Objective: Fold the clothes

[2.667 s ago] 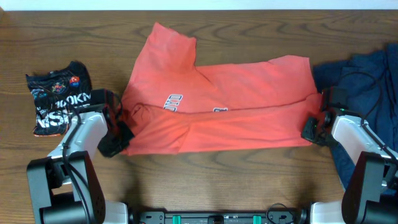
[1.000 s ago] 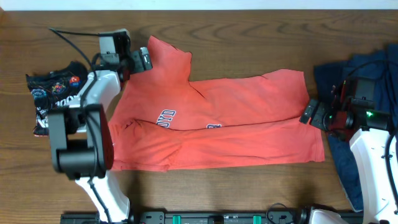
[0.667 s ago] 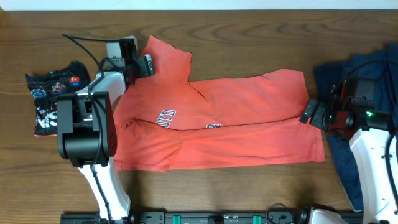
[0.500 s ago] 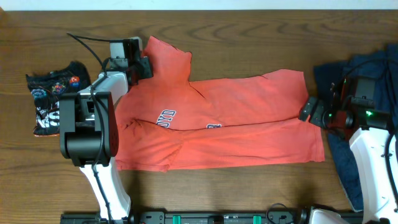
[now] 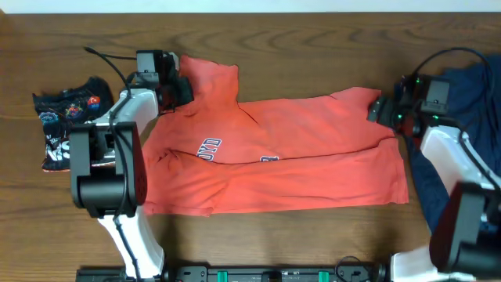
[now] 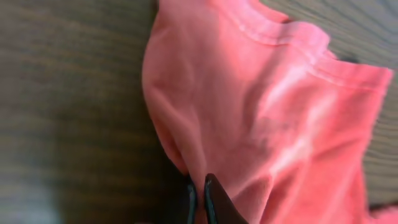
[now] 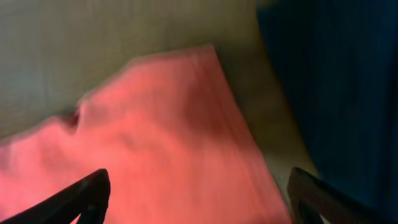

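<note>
Open lanes on bare table at 6 and 12 o'clock of the T-shirt. At 9 the black shirt blocks, with a wood strip between. At 3 the navy garment crowds the hem. The right gripper is spread there and the gap looks thin, though the view is blurry.

Looks like a robot test lab. Bare brown wood bench; left arm & right arm stand at near corners, black wire by far-left corner, black rail w/ green bits along near edge. Black printed shirt & navy-blue garment lie at left & right edges.
</note>
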You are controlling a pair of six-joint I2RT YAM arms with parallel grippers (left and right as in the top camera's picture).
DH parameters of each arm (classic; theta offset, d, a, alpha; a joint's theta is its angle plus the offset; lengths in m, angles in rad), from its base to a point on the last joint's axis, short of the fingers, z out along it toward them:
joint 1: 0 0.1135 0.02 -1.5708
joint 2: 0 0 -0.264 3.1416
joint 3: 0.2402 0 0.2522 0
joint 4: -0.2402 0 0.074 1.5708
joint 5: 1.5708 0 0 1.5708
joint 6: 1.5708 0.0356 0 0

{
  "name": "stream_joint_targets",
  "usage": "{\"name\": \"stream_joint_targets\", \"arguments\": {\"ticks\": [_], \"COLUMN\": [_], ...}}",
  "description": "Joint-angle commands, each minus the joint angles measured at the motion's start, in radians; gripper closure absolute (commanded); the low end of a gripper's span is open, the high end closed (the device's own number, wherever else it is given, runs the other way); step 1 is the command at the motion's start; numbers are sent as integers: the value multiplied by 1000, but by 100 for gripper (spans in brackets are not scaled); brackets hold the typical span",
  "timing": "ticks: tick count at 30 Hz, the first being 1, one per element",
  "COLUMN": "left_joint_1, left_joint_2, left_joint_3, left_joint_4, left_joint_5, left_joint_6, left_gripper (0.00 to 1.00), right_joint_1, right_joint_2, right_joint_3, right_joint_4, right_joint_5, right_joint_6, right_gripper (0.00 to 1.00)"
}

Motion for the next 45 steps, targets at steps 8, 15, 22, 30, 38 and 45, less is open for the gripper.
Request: {"name": "stream_joint_targets", "arguments": {"ticks": [8,15,22,30,38,45], "left_joint_1": [4,4,4,20,76,82], "left_joint_2": [-45,-45,-45,-88,-254,-368], "left_joint_3": [11,10,10,11,11,11], "left_joint_4": [-150,-161,-163,-164,-227,-438], "left_joint_5": [12,13,12,32,77,76], "left_joint_6": [-29,-29,-29,-29,-29,-28], "left_gripper": [94,94,94,94,94,94], "right_joint_1": [55,90,91,70,11,5], "right_joint_2": [228,338,370,365,240,43], "right_joint_3": [6,75,112,147,240,275], "right_joint_4": [330,349,345,222,-44,-334], "right_joint_5": [-10,26,74,75,74,127], "right_joint_6": [34,50,80,98,92,67], "right_gripper": [6,10,64,99,99,99]}}
